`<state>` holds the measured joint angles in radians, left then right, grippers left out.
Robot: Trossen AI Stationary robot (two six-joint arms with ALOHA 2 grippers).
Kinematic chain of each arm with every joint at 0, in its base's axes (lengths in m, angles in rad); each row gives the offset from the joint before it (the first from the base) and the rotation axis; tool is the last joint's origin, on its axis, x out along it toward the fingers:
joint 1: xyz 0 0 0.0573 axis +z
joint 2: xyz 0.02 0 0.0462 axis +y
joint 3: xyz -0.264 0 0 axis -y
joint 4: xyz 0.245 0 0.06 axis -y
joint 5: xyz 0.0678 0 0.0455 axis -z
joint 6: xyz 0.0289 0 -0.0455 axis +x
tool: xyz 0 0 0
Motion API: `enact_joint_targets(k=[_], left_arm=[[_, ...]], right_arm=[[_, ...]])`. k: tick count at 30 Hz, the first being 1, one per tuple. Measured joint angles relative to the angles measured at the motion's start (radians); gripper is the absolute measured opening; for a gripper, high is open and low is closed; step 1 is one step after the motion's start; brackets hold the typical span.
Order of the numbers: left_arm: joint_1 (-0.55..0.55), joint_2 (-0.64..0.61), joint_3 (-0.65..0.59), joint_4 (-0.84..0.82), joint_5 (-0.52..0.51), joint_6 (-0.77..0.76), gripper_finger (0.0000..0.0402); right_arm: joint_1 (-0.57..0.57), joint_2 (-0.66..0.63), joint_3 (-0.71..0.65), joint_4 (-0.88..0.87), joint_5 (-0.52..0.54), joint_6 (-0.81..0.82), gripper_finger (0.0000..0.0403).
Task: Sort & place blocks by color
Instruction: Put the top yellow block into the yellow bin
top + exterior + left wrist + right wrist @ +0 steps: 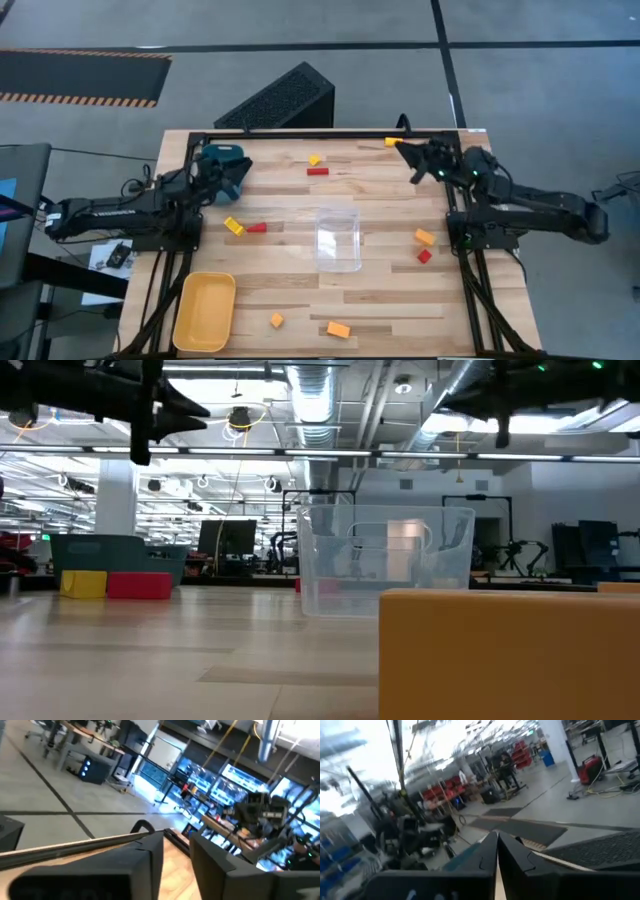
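Overhead view of the wooden worktop [300, 300] with both arms raised above its far half. The left hand [238, 172] hangs over the far left part of the worktop; its wrist view shows the two dark fingers [220, 870] standing a narrow gap apart, with nothing between them. The right hand [412, 152] hangs over the far right corner; its wrist view shows its fingers [515, 857] pressed together, holding nothing.

The blocks lie scattered and unsorted. Just beside the right hand, at the far edge, lies a yellow block [392, 142]. Between the two hands, towards the far side, a small yellow block [314, 159] sits just beside a red bar [317, 171]. Near the left hand, on its near side, a yellow block [234, 226] touches or almost touches a red block [257, 228]. Well to the near side of the right hand lie an orange block [425, 237] and a red block [424, 256]. Far from both hands, near the front edge, lie a small orange block [276, 320] and a larger orange block [338, 329].

A clear plastic box [338, 240] stands mid-worktop, between the hands and nearer the front. A yellow tray [204, 312] rests at the near left corner, well away from the left hand.
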<state>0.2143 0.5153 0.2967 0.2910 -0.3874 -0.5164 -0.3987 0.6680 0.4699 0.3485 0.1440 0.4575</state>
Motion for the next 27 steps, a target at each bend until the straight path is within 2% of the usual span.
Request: enact_joint_targets(k=[5, 8, 15, 20, 24, 27], left_arm=[[0.095, 0.028, 0.074, -0.121, 0.173, -0.015, 0.0123], [0.129, 0.028, 0.107, -0.186, 0.259, 0.040, 0.0131], [0.164, 0.028, 0.121, -0.212, 0.313, 0.136, 0.0133], [0.191, 0.028, 0.121, -0.211, 0.350, 0.140, 0.0133], [0.225, 0.030, 0.121, -0.208, 0.343, 0.179, 0.0133], [0.253, 0.046, 0.122, -0.177, 0.329, 0.151, 0.0133]], right_arm=[[-0.001, 0.166, 0.172, -0.014, 0.042, 0.054, 0.0021], [0.020, 0.246, 0.274, -0.106, 0.045, 0.062, 0.0017], [0.125, 0.405, 0.522, -0.387, 0.193, 0.065, 0.0029], [0.162, 0.507, 0.705, -0.624, 0.262, 0.017, 0.0053], [0.103, 0.594, 0.817, -0.836, 0.389, -0.036, 0.0074], [0.002, 0.662, 0.875, -0.963, 0.343, -0.075, 0.0091]])
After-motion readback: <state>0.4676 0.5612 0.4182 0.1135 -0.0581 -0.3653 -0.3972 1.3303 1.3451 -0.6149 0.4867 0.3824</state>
